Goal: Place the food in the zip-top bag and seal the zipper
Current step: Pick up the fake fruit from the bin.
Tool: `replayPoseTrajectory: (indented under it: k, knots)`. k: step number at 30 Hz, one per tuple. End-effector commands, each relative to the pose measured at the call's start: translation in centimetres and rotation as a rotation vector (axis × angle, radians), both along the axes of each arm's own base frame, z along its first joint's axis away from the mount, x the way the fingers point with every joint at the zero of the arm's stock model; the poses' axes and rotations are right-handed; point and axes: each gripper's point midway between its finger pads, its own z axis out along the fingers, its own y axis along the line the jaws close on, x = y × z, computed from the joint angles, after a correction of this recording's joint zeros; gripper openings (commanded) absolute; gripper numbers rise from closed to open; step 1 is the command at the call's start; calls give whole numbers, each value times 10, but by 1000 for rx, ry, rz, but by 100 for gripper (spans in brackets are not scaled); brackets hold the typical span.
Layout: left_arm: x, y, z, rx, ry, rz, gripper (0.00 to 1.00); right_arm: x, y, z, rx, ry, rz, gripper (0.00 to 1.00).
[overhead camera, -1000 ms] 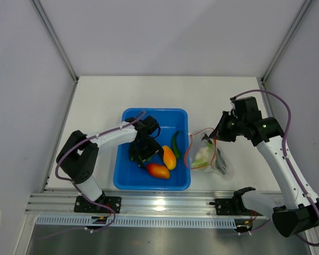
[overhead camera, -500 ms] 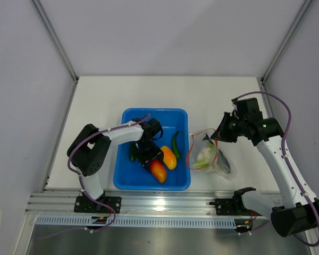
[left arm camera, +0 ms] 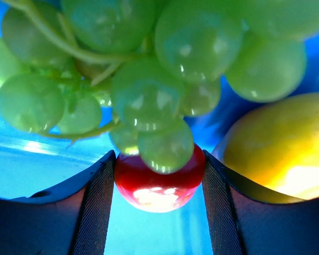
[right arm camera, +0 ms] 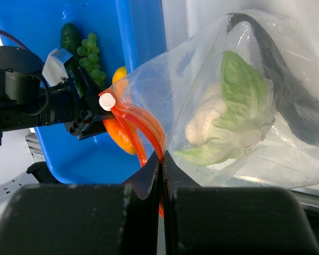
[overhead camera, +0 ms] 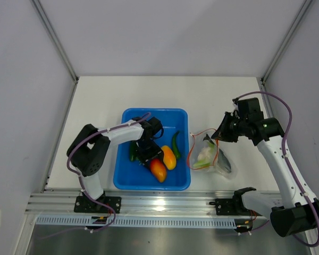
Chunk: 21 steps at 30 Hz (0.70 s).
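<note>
The clear zip-top bag hangs right of the blue tray. My right gripper is shut on its orange-red zipper and holds the mouth open toward the tray. Inside the bag are the white-green cauliflower and the grey fish. My left gripper is low in the tray, its pads against both sides of the red-orange fruit. A green grape bunch lies just beyond it. The orange-yellow fruit lies to its right.
A dark green pepper lies by the tray's right wall, and a dark cucumber lies left of my left gripper. The tray's right wall stands between the fruits and the bag. Metal rails run along the table's near edge.
My left gripper moved right onto the red-orange fruit, which turned from lying sideways to pointing toward the near edge. The left elbow swung right. The right arm and bag stayed still.
</note>
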Motion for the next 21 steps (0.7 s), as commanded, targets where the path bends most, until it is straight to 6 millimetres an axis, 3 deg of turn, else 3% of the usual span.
replayPoseTrajectory:
  k: [1,6,21]
  knots:
    - [15,-5,37,-45,-118,-33,1,0,1,11,15,-54,15,0]
    - [25,-12,66,-101,-205,-93,1,1,1,15,23,-64,14,0]
    - [68,-68,225,-558,-782,-306,1,5,16,22,122,-36,25,0]
